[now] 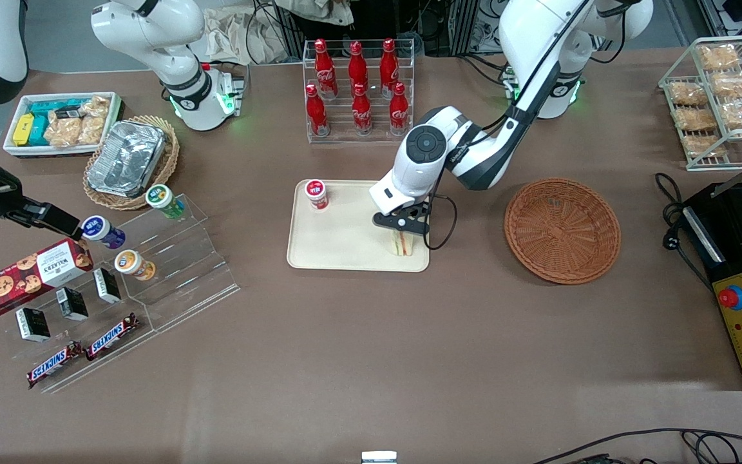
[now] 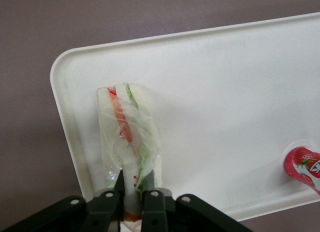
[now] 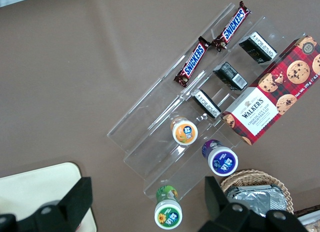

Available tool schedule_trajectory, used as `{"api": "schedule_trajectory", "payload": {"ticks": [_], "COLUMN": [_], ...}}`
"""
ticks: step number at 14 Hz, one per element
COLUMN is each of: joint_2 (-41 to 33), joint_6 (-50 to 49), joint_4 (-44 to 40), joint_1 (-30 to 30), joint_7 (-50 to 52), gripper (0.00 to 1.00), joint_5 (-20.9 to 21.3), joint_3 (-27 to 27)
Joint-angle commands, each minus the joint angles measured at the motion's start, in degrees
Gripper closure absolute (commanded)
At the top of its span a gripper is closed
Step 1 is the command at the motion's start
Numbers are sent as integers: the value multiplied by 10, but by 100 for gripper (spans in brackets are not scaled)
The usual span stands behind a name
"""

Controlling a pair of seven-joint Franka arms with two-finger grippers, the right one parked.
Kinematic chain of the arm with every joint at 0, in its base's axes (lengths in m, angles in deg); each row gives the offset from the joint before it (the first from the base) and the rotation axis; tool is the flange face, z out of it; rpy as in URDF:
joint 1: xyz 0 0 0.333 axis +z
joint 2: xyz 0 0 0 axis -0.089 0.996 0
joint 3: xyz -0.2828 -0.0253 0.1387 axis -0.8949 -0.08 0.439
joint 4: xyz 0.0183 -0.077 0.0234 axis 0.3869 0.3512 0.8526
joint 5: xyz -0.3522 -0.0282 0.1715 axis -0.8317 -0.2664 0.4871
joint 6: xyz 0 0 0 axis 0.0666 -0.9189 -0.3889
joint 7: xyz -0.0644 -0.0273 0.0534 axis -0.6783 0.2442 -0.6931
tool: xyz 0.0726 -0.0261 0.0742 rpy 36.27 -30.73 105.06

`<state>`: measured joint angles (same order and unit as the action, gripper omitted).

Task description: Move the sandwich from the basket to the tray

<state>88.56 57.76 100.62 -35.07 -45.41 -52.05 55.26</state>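
**Sandwich on the tray, claw pinching it**

The claw [image 1: 402, 233] is low over the tray [image 1: 339, 248], at the corner nearest the front camera on the working arm's end. Its fingers [image 2: 111, 204] are pressed against the wrapped sandwich [image 2: 129, 137], gripping one end of it. The sandwich stands on its edge on the tray surface, close to the rim, its filling layers showing through the clear wrap. A red-capped cup [image 1: 316, 194] stands on the same tray, well apart from it. The basket [image 1: 562, 230] lies on the tabletop [image 1: 371, 361] beside the tray, toward the working arm's end.
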Motion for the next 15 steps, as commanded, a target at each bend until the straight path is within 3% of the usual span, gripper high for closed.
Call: {"api": "schedule_trajectory", "payload": {"ticks": [1,4,8,15], "joint_2": [-11,-42,-125,-239], "joint_6": [7,-24,-145,-361], "joint_4": [9,10,3,-51], "joint_1": [-3,4,10,188], "joint_7": [2,3,-22,-249], "gripper": [1,1,1,1], "joint_5": [13,14,14,-58], "joint_3": [8,12,54,58]}}
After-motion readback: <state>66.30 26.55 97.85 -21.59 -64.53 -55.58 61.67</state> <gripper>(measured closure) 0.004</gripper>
